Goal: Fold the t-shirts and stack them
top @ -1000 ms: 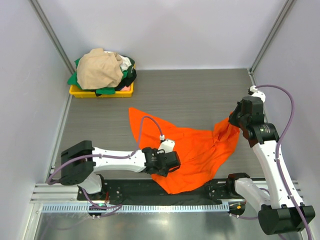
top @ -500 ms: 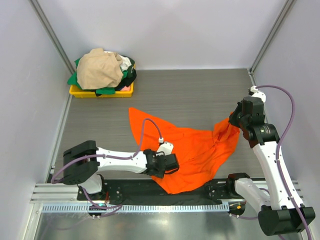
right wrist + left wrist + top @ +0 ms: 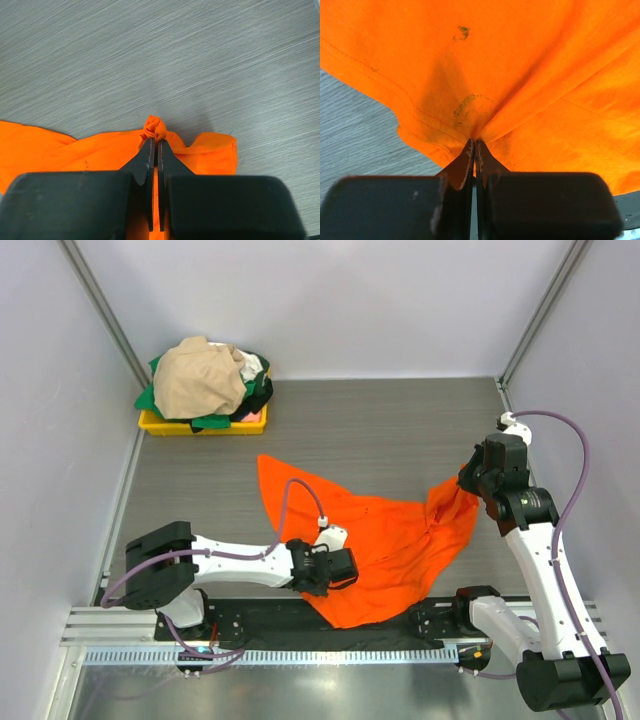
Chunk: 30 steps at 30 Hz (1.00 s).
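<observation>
**Left hand [image 3: 475,146] has closed on the orange t-shirt [image 3: 395,540]**

Since a second ago the left hand's jaws have gone from standing apart to pinched together on a thin ridge of orange cloth just inside the stitched hem. The hand has also settled slightly nearer the arm bases. The right hand [image 3: 154,141] has not moved. Its jaws are clamped on a small bunched nub of the same shirt at the far right, which is lifted well off the desk [image 3: 380,425].

The shirt lies crumpled across the middle of the desk. One point reaches toward the far left, and its near edge overlaps the dark strip by the arm bases. The other t-shirts [image 3: 200,380] sit heaped in the yellow bin [image 3: 160,424] at the far left corner, well apart.

The step in hand looks like spreading this shirt flat before any fold. To do it well:

- **Lift:** raise both hands together so neither pinch takes all the weight.
- **Spread:** draw the hands apart until the cloth between them is taut but not strained.
- **Pace:** the left pinch holds very little cloth, so a sharp tug could slip it free. A slow, even pull is safer.
- **Lay down:** set the shirt down farther from the near edge so nothing drapes over the rail, and release only once it lies smooth.
</observation>
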{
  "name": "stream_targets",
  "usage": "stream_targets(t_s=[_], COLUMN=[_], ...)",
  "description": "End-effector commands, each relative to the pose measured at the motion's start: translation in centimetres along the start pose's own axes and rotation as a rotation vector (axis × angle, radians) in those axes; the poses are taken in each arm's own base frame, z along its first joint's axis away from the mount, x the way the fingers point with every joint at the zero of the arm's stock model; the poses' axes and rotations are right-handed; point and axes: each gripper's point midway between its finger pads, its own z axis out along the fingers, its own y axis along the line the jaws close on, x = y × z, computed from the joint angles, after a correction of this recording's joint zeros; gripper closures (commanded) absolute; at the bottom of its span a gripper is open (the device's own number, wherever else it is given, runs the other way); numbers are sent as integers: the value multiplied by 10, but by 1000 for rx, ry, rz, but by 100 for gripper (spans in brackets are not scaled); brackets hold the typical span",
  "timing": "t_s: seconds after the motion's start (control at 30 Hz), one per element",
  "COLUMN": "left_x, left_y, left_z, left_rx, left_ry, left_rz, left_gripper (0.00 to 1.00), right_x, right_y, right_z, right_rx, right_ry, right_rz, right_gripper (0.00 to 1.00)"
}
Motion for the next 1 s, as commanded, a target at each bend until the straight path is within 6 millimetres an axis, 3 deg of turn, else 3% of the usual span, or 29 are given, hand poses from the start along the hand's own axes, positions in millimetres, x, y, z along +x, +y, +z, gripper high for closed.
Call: stream_targets(t_s=[0.0,0.1,0.27,0.47,0.73,0.8,0.9,0.97], left_x=[-5,-13,-48,-74,-74,-77,-92,-110], left_y=[4,12,24,39,53,60,74,83], left_z=[-4,-13,-54,-99,-112,-121,-152,-185], left_rx=[-13,-40,-50,-28,-32,-41,-44,-15], left_ry=[-35,-71,-198,-308,-326,-338,-407,-484], left_rz=[-2,-3,-41,-85,-93,-95,-119,-158], left_gripper=[100,100,100,100,100,100,100,100], right_x=[-12,-14,-20,-36,-46,-54,-72,-88], right_y=[0,0,7,14,18,21,26,32], right_z=[-4,-5,-12,-28,-41,-51,-75,-97], right_rx=[-5,-7,-37,-64,-87,-101,-140,-180], right_ry=[-55,-60,-67,-102,-125,-143,-200,-248], right_rz=[-3,-1,11,27,40,46,58,67], right_gripper=[99,99,99,99,99,99,99,99])
